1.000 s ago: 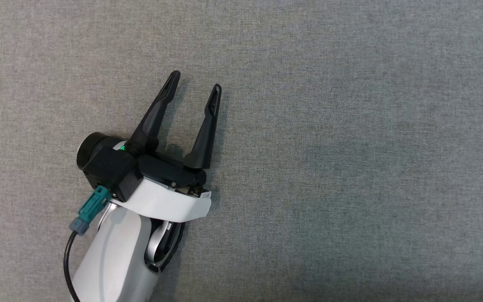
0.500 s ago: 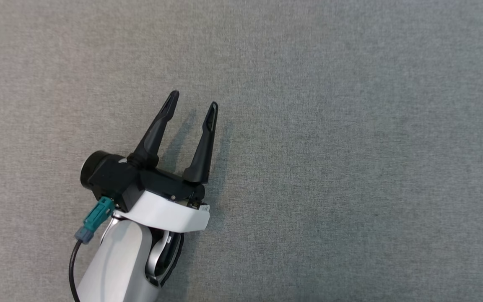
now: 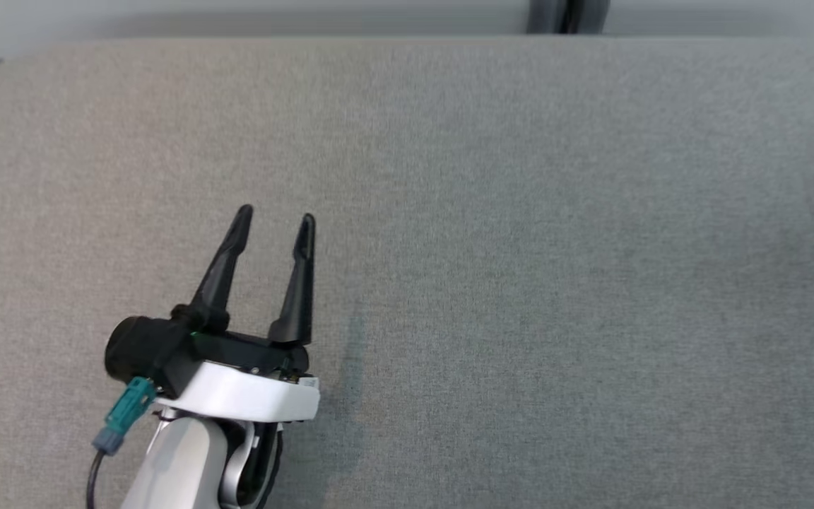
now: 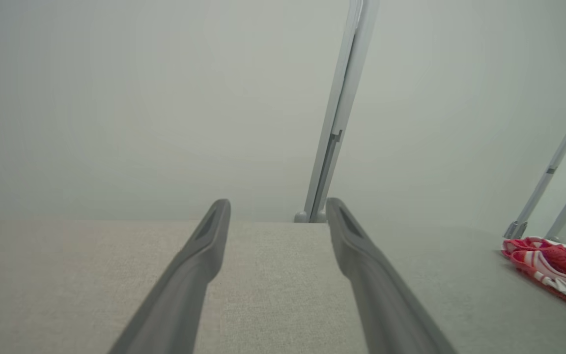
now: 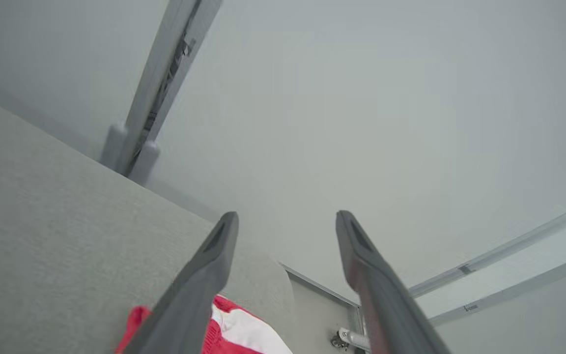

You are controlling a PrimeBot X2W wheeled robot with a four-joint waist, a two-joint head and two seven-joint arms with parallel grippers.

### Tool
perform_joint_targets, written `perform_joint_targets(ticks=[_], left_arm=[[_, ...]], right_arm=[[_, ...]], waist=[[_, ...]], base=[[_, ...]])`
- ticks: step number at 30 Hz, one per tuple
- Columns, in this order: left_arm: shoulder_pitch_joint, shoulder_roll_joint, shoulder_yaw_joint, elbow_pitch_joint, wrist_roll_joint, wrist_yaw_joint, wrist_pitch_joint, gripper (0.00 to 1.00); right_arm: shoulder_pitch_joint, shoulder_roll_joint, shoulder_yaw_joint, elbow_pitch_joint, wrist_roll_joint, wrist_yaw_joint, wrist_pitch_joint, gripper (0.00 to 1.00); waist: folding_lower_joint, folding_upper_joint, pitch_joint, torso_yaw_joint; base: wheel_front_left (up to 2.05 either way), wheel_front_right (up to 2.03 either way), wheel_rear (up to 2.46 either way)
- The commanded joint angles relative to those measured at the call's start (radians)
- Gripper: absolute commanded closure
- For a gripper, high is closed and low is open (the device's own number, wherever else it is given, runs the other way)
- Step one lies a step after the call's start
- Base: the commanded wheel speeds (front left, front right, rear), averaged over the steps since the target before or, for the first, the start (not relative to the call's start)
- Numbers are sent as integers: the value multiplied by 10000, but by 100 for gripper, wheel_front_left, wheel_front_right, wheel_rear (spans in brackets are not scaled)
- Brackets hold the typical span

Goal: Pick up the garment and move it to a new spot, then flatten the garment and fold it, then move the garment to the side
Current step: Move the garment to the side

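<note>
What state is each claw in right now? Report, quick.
Left claw: open, holding nothing.
Right claw: open, holding nothing; the red-and-white garment is not gripped.

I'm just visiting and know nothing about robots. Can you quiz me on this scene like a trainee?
1. True or false: the left end effector is holding the garment.
2. The garment is: A) blue and green, B) red and white, C) plain black.
3. Fill in: in the head view the garment peeks in at the ___ edge.
Key: 1 false; 2 B; 3 right.
</note>
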Motion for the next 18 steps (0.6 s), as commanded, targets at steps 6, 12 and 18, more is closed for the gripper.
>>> perform_joint_targets(ticks=[6, 12, 18], left_arm=[[605, 34, 748, -369, 94, 195, -29, 0], [1031, 32, 1056, -433, 279, 226, -28, 0], [1619, 35, 1168, -168, 400, 312, -28, 0]], right_arm=[[317, 2523, -124, -1042, -230, -3, -1476, 0], [1430, 4624, -537, -1663, -580, -3, -2646, 0], [2865, 6784, -1252, -1989, -1210, -3, -3775, 0]], waist=[[0, 0, -1470, -285], [0, 0, -1951, -313], [0, 0, -2229, -330]], base=[[0, 0, 0], [0, 0, 0], [0, 0, 0]])
